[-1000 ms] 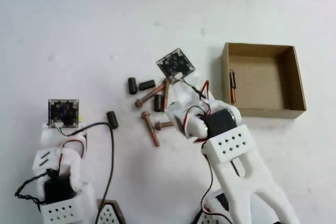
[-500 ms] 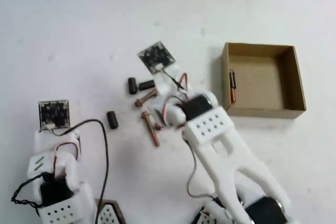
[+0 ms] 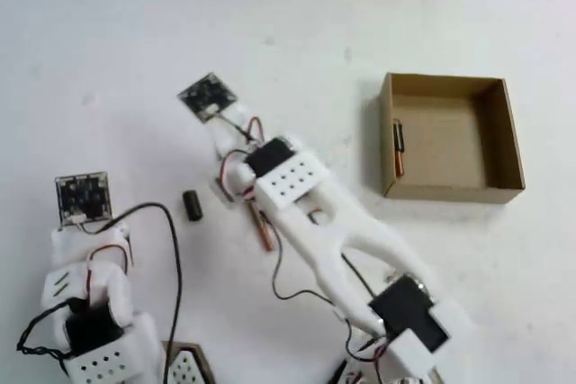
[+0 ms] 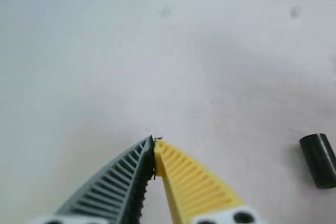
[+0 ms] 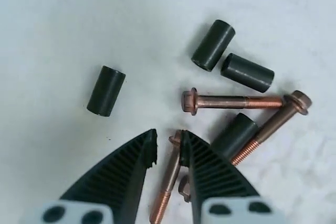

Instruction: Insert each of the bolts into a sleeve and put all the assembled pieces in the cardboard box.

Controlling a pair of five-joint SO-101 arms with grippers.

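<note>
In the right wrist view my right gripper (image 5: 168, 137) hangs open by a narrow gap over a pile of parts. A copper bolt (image 5: 169, 179) lies between its black fingers. Two more bolts (image 5: 231, 100) (image 5: 270, 121) and three black sleeves (image 5: 212, 45) (image 5: 247, 72) (image 5: 234, 135) lie just beyond, and one sleeve (image 5: 106, 91) lies apart. My left gripper (image 4: 153, 141) is shut and empty over bare table, with a black sleeve (image 4: 318, 160) off to its side. The cardboard box (image 3: 504, 132) at the right holds one assembled piece (image 3: 399, 148).
In the high view the right arm (image 3: 283, 182) stretches from the front right across the table's middle and covers most of the pile. One bolt (image 3: 262, 227) and a lone sleeve (image 3: 191, 204) show beside it. The left arm (image 3: 85, 303) sits at the front left.
The right arm has swung left, away from the box, and now stands over the bolts and sleeves. The left arm has drifted slightly left and toward the front.
</note>
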